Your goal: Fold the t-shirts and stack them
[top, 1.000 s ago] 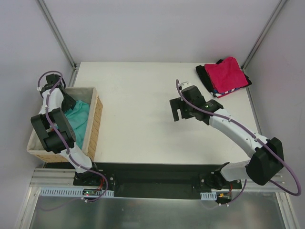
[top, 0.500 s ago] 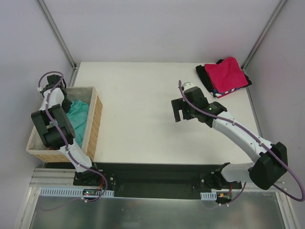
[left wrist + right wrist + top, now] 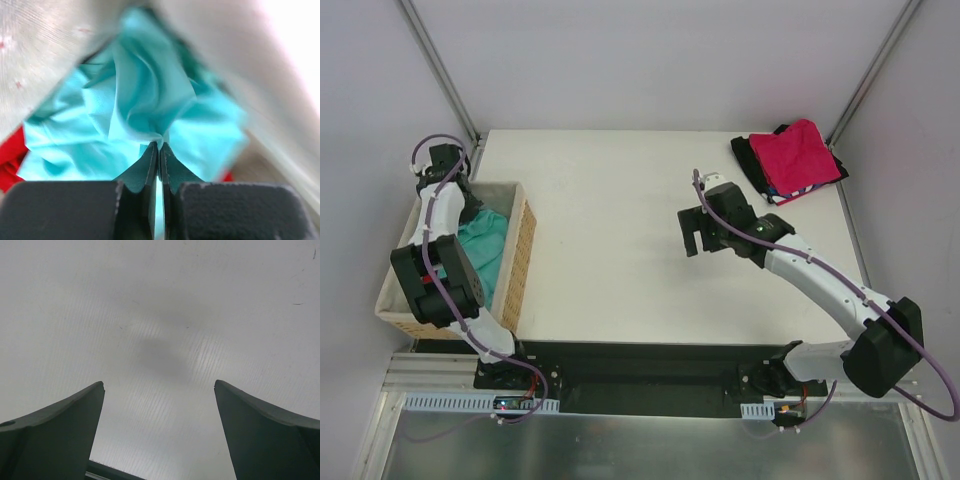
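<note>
Your left hand [image 3: 159, 147] is pinched shut on a fold of the teal t-shirt [image 3: 145, 95], which lies bunched in the wicker basket [image 3: 523, 250] at the left edge of the tabletop [image 3: 610, 220]. Your right hand [image 3: 692, 232] hovers mid-tabletop, fingers spread wide and holding nothing. A magenta t-shirt [image 3: 803, 152] tops the folded pile in the far right corner.

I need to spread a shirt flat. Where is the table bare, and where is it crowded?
Bare: the table between the basket and the right pincer. Crowded: the far right corner, with folded t-shirts, and the basket, where the left pincer grips the teal t-shirt.
</note>
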Robot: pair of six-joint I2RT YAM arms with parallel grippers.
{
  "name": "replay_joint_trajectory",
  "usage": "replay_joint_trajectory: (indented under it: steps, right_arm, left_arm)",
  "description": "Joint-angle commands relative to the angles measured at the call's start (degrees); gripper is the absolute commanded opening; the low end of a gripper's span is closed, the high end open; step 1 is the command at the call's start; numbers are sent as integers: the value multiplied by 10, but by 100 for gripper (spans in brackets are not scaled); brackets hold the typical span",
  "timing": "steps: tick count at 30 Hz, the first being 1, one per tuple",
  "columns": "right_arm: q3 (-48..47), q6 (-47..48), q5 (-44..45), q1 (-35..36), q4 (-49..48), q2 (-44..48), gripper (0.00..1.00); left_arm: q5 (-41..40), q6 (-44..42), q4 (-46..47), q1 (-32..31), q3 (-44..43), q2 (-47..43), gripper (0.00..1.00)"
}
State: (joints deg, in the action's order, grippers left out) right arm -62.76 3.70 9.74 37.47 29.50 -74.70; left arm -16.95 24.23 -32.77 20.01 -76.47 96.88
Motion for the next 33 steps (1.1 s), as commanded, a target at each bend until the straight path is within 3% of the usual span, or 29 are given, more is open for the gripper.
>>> replay_joint_trajectory:
  steps: [1, 9, 13, 17, 19, 28, 30, 33]
  right_arm:
    - [-11, -2, -5, 15, -15, -10, 96]
    - [-9, -5, 15, 42, -7, -22, 96]
    - [-4, -12, 26, 53, -6, -35, 96]
    - [1, -22, 39, 68, -8, -44, 96]
    - [3, -29, 45, 73, -10, -47, 96]
    - [20, -66, 87, 83, -27, -44, 96]
    - [26, -80, 106, 84, -27, -37, 96]
    - [33, -98, 143, 84, -19, -20, 96]
  left_arm:
    - [69, -19, 8, -17, -30, -107, 0]
    - [182, -10, 11, -51, -132, -219, 0]
    - [315, -11, 37, -92, -177, -242, 0]
    - [384, -21, 68, -180, -234, -252, 0]
    - [428, -23, 95, -199, -259, -239, 0]
    - [662, -30, 111, -430, -463, -68, 0]
    - [678, -27, 110, -458, -453, -34, 0]
    - [636, -48, 111, -501, -376, -16, 0]
